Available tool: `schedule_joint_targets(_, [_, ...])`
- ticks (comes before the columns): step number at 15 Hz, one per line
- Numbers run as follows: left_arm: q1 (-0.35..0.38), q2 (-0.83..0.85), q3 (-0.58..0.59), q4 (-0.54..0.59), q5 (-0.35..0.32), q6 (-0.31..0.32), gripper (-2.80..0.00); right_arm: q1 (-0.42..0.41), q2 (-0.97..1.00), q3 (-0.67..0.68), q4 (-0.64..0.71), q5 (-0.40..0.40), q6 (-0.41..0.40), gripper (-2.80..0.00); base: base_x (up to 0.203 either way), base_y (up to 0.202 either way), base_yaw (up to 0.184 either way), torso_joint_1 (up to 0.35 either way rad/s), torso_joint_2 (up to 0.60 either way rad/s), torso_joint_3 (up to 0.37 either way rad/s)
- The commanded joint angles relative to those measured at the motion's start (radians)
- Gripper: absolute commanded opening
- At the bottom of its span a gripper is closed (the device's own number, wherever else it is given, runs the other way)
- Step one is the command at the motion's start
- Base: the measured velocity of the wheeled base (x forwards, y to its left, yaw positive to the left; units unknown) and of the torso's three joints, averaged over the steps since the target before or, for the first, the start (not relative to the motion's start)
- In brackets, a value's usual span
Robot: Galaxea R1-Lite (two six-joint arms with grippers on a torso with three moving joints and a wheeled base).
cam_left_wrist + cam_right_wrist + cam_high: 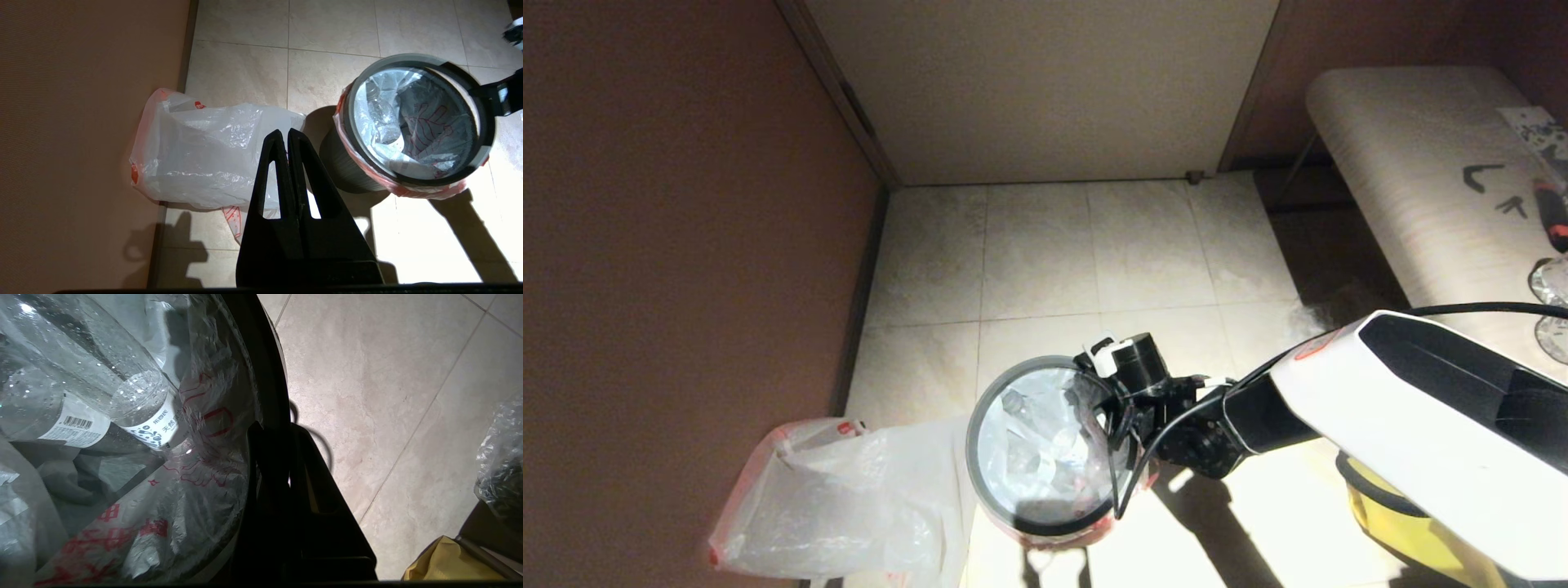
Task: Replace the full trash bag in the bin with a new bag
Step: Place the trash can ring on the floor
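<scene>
Thin plastic is the risk: the right gripper (1112,408), clamped on the grey hoop (980,408) pinning the full trash bag (1037,445), could tear the bag or tip the bin (347,171). Left gripper (288,139) hangs closed, empty.

The head view looks steeply down from above at the tiled floor (1094,245), with the bin (1045,445) low in the middle and the surface (1413,188) off to the right. The left wrist view looks down from farther back, past its own pincer (288,136), and shares the bin (416,122) and the new bag (204,155) with the head view. The right wrist view sits right at the bin's rim (265,375), peering into the full trash bag (122,457).
</scene>
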Motion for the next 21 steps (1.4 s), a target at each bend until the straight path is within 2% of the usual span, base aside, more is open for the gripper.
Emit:
schedule_joint_targets(1, [0.000, 0.000, 0.000, 0.001, 0.001, -0.001, -2.80, 0.009, -0.053, 0.027, -0.003, -0.002, 0.000, -2.80, 0.000, 0.000, 0.000, 0.000, 0.00, 0.000])
schedule_joint_targets(3, [0.000, 0.000, 0.000, 0.001, 0.001, -0.001, -2.80, 0.036, -0.096, 0.069, -0.002, -0.002, 0.002, -2.80, 0.000, 0.000, 0.000, 0.000, 0.00, 0.000])
schedule_joint_targets(6, [0.000, 0.000, 0.000, 0.001, 0.001, -0.001, -2.80, 0.062, -0.150, 0.079, 0.002, -0.001, 0.057, -2.80, 0.000, 0.000, 0.000, 0.000, 0.00, 0.000])
schedule_joint_targets(9, [0.000, 0.000, 0.000, 0.001, 0.001, -0.001, -2.80, 0.088, -0.254, 0.081, 0.159, 0.010, 0.160, -2.80, 0.000, 0.000, 0.000, 0.000, 0.00, 0.000])
schedule_joint_targets(12, [0.000, 0.000, 0.000, 0.001, 0.001, -0.001, -2.80, 0.068, -0.319, 0.082, 0.181, 0.015, 0.187, -2.80, 0.000, 0.000, 0.000, 0.000, 0.00, 0.000])
schedule_joint_targets(14, [0.000, 0.001, 0.000, 0.001, 0.001, -0.001, -2.80, 0.004, -0.368, 0.081, 0.185, 0.017, 0.187, -2.80, 0.000, 0.000, 0.000, 0.000, 0.00, 0.000])
schedule_joint_targets(16, [0.000, 0.000, 0.000, 0.001, 0.001, -0.001, -2.80, -0.097, -0.405, 0.081, 0.195, 0.033, 0.187, -2.80, 0.000, 0.000, 0.000, 0.000, 0.00, 0.000])
schedule_joint_targets(21, [0.000, 0.000, 0.000, 0.001, 0.001, -0.001, -2.80, -0.436, -0.454, 0.083, 0.258, 0.206, 0.203, -2.80, 0.000, 0.000, 0.000, 0.000, 0.00, 0.000])
